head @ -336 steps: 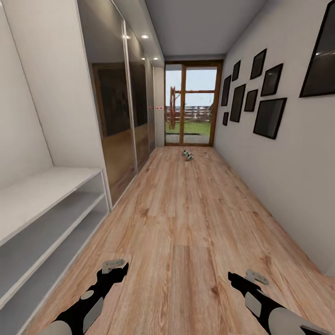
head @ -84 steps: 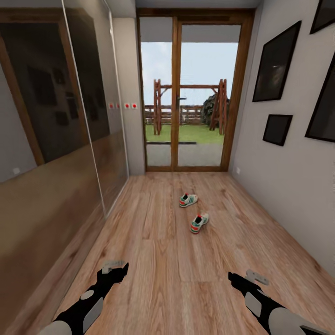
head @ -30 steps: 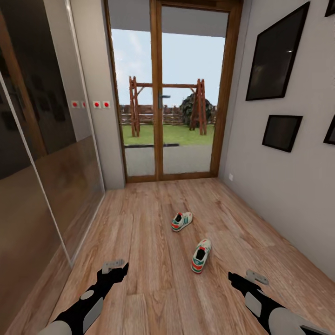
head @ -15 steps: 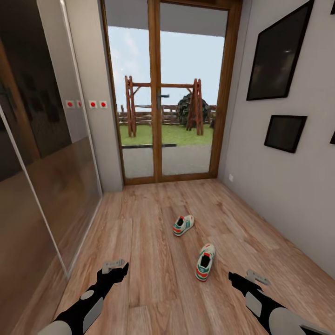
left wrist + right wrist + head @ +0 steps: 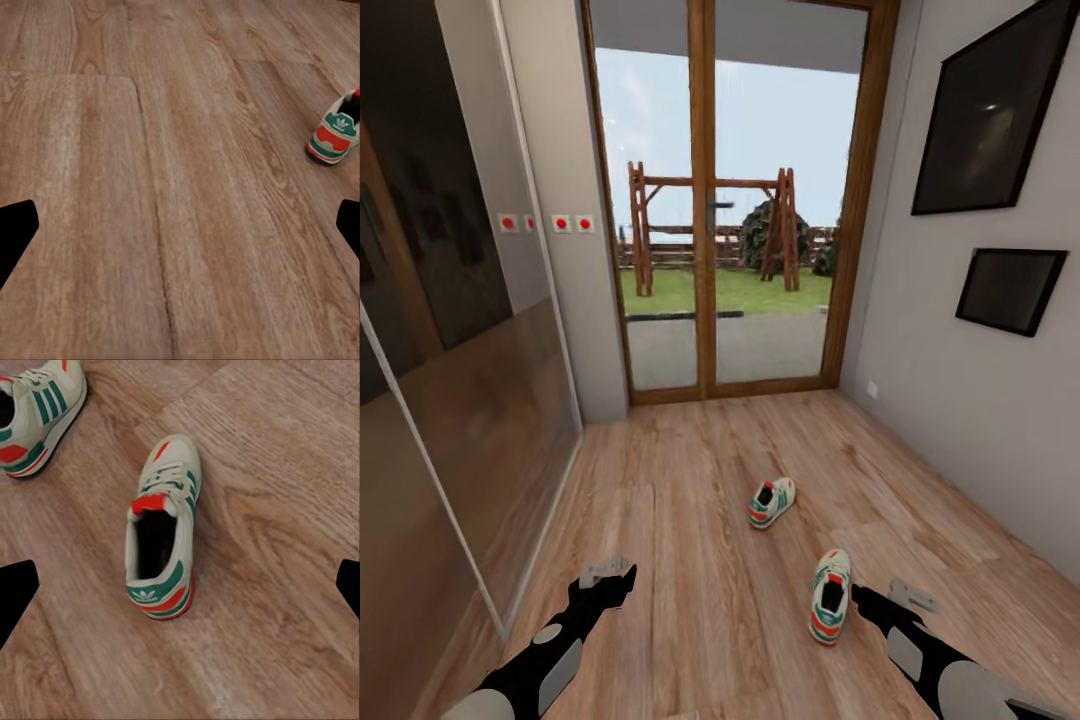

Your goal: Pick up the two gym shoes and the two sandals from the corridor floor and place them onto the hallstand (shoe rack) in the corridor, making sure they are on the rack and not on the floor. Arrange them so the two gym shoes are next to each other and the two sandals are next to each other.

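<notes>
White canvas-and-rubber, by the look of them: the two shoes lie on the plank floor (image 5: 690, 600), apart from each other, upright on their soles. The near shoe (image 5: 829, 596) sits just beside the right claw (image 5: 865, 600), heel toward the robot; the far shoe (image 5: 772, 501) lies nearer the glass door (image 5: 725, 200), angled. In the right wrist view the near shoe (image 5: 163, 536) is centred between the finger tips, its opening facing up.

Both claws are empty. The left claw (image 5: 622, 582) hangs over bare floor; the wrist views show each claw's fingertips spread wide at the frame edges.

A sneaker like this should be light, its upper soft and yielding, its sole stiffer (less likely to squash). Pinching across the heel collar or the midfoot sides looks the surest hold; the rounded toe seems likelier to slip.
</notes>
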Motion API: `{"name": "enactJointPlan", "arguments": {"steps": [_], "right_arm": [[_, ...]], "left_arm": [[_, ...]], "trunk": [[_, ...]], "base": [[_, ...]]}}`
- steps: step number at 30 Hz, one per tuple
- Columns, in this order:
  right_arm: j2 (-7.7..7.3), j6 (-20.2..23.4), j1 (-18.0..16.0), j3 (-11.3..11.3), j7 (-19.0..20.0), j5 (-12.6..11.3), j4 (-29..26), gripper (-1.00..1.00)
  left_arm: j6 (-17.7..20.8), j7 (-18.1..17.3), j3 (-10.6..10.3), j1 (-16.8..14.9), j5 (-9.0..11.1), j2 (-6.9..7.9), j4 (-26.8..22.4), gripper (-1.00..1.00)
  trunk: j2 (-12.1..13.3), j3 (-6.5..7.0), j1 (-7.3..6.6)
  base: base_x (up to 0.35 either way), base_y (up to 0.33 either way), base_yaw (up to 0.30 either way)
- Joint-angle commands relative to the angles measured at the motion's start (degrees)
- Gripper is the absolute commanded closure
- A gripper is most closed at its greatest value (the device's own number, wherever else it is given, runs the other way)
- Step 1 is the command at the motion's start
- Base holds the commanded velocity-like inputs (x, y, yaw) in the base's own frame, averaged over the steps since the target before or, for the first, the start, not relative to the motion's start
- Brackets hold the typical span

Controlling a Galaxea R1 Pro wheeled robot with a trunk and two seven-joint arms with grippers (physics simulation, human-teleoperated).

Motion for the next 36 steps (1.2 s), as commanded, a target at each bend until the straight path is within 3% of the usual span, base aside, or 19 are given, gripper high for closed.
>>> {"name": "enactJointPlan", "arguments": {"steps": [1,18,27,36], "right_arm": [[0.00,-0.2,0.0,0.1,0.0,-0.6,0.1,-1.00],[-0.06,-0.3,0.0,0.1,0.0,-0.7,0.1,-1.00],[-0.05,-0.3,0.0,0.1,0.0,-0.6,0.1,-1.00],[-0.07,-0.3,0.0,0.1,0.0,-0.6,0.1,-1.00]], "left_arm": [[-0.2,-0.2,-0.4,0.0,0.6,0.04,0.1,-1.00],[-0.2,-0.2,-0.4,0.0,0.6,0.04,0.1,-1.00],[-0.2,-0.2,-0.4,0.0,0.6,0.04,0.1,-1.00],[-0.2,-0.2,-0.4,0.0,0.6,0.04,0.1,-1.00]], "trunk": [[0.0,-0.06,0.02],[0.0,-0.06,0.02],[0.0,-0.06,0.02],[0.0,-0.06,0.02]], "base": [[0.294,0.196,0.000],[0.240,0.138,-0.139],[0.041,0.005,-0.018],[0.286,0.060,0.000]]}}
